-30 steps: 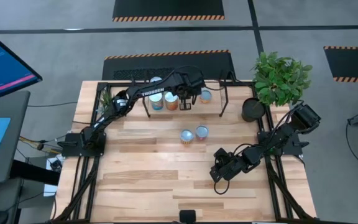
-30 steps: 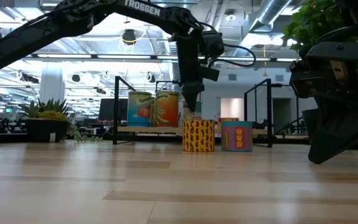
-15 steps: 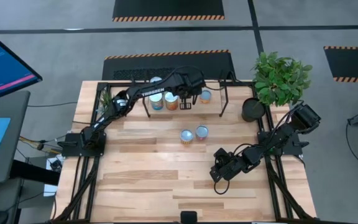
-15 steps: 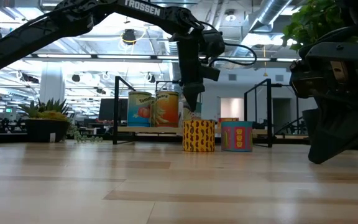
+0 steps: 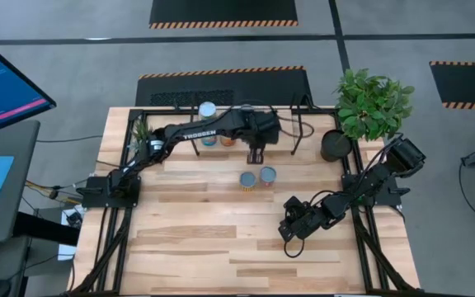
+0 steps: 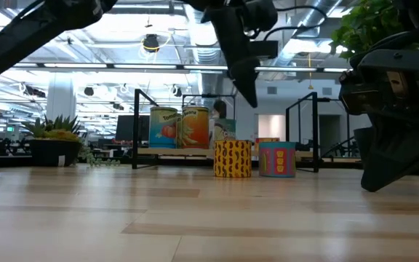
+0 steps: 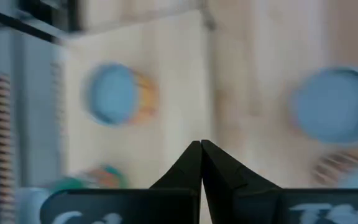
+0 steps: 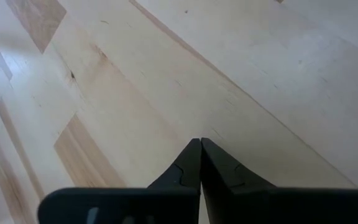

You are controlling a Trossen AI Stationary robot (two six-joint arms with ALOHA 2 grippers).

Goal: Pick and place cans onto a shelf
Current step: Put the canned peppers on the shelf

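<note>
From above, the left gripper (image 5: 256,154) hangs over the front edge of the shelf (image 5: 291,124), between the row of cans standing there and the two cans on the desk (image 5: 188,239) — a yellow-labelled can (image 5: 247,179) and a teal-labelled can (image 5: 267,174), almost touching each other. The arm's own bulk hides most of the shelf cans; one silver top (image 5: 208,109) shows clear at the back. The right gripper (image 5: 289,233) rests low on the desk, well apart from everything.

At desk height, the left gripper (image 6: 249,91) is raised above the yellow can (image 6: 233,159) and the teal one (image 6: 277,159), nothing between its fingers. On the shelf behind stand two tall fruit-labelled cans (image 6: 180,127) and a smaller one (image 6: 224,131).

The left wrist camera shows its fingers (image 7: 191,165) clenched tip to tip and empty, with pale-blue can tops (image 7: 112,93) blurred below. The right wrist camera shows fingers (image 8: 191,165) likewise pressed together over bare planks.

The main risk is the pair's closeness: fingers opened around one can could clip its neighbour and tip or shove it. A descent with the fingers not spread first would strike a lid. Carrying back to the crowded shelf, the arm could knock cans already standing there — or set a new one too near the edge.
</note>
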